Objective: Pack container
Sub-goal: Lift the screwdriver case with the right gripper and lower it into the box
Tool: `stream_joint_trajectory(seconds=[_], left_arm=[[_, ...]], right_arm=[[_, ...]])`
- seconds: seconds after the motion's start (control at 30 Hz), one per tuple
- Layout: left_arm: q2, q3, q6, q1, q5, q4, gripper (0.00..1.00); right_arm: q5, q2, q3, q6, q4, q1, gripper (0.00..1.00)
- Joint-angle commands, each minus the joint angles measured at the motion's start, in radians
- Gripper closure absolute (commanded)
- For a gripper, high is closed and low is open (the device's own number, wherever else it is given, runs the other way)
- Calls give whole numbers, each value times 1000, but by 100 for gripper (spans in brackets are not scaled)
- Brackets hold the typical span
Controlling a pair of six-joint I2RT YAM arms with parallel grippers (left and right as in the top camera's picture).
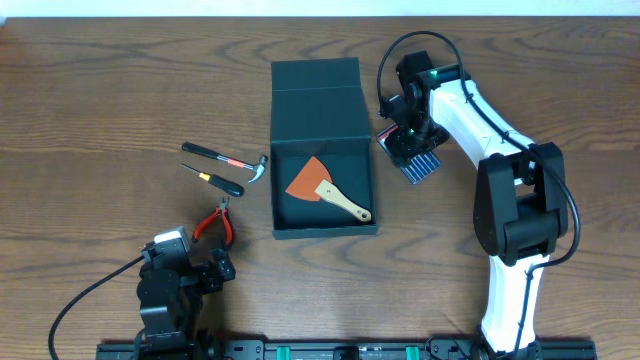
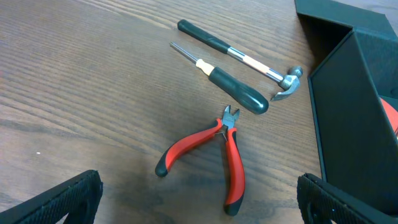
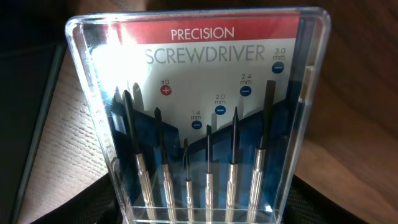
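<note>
The container [image 1: 316, 90], a dark teal-black box with its flap lid open toward the far side, stands mid-table; its side wall shows in the left wrist view [image 2: 351, 130]. An orange scraper with a wooden handle [image 1: 322, 186] lies inside it. My right gripper [image 1: 409, 140] is just right of the container, shut on a clear pack of precision screwdrivers [image 1: 421, 165]. The pack [image 3: 199, 106] fills the right wrist view between the fingers [image 3: 199, 211]. My left gripper [image 1: 212, 266] is open and empty near the front edge, its fingers [image 2: 199, 202] just short of the pliers.
Left of the container lie a small hammer [image 1: 232, 159] [image 2: 249, 61], a dark-handled screwdriver [image 1: 216, 180] [image 2: 235, 91] and red-handled pliers [image 1: 216, 222] [image 2: 214, 149]. The wood table [image 1: 100, 120] extends to the left.
</note>
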Motion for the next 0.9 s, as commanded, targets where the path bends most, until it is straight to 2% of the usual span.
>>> stream_joint_trajectory(seconds=[0.0,0.53,0.87], left_arm=[[-5,-9,8,-1,-2,3,2],[-5,-9,8,-1,-2,4,2],[-5,-9,8,-1,-2,4,1]], right_arm=[[0,-58,31,-1,-14,5,43],[-8,-291,33,-12,-45,31,41],[-54,-373,33,-53,-29,206,44]])
